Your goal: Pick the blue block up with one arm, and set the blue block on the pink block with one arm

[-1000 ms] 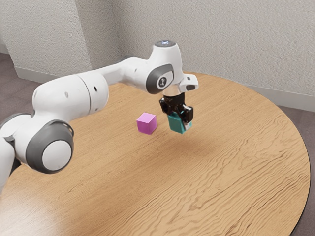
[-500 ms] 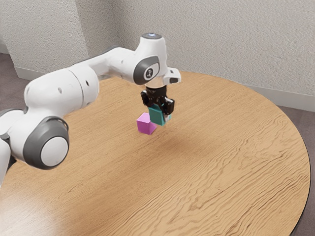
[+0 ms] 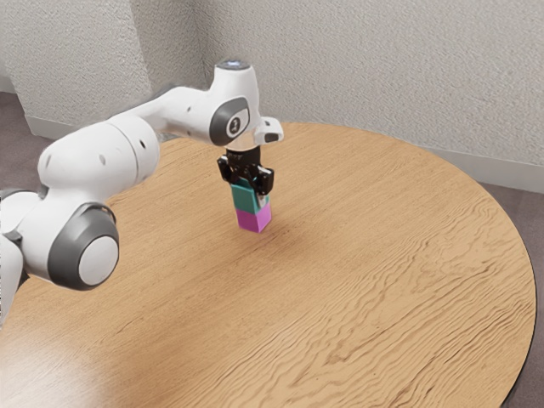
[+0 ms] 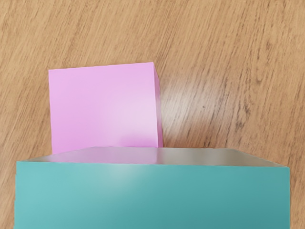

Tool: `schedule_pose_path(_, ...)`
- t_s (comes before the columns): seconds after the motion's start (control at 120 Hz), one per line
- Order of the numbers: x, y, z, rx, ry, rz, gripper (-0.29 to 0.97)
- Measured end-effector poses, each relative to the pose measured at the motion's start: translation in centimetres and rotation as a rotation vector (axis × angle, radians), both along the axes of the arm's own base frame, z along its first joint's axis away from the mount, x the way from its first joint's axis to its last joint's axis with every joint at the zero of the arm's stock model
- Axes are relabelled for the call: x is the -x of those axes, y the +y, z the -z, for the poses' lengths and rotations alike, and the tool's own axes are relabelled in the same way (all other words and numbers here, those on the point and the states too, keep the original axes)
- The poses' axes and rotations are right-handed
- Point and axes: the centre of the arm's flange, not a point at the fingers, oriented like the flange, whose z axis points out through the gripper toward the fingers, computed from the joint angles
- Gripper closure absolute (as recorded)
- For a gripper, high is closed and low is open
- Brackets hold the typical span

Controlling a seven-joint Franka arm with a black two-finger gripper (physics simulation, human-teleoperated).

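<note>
1. Black two-finger pincer on the white seven-joint arm. It points straight down, and its fingers are clamped on item 2 from two sides.

2. Blue-green cube-shaped block, held between the fingers and hanging just under the pincer. It is the large blurred teal face in the wrist view.

3. Pink cube-shaped block, directly beneath the pincer and resting on item 4. Whether the held block touches its top cannot be told. It appears slightly off the pincer's centreline.

4. Round light-wood table, below and around the pincer.

5. Grey textured wall, far behind the pincer.

Handling note: the step in hand is judged to be the placing. Trim the sideways offset so the faces line up, lower slowly until the blocks meet flat, then open the fingers gently and lift straight up without nudging the stack.
</note>
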Motion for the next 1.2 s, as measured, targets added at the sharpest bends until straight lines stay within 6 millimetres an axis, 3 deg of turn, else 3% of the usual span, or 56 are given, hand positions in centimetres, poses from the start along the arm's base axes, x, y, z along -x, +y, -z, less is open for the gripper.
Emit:
schedule_pose_path(0.708, -1.6, 4.2, 0.7, 0.027, -0.061, 0.043, 0.31)
schedule_pose_path(0.917, -2.0, 4.2, 1.9, 0.032, -0.062, 0.060, 0.31)
schedule_pose_path(1.2, -2.3, 3.6, 1.4, 0.032, -0.089, 0.087, 0.31)
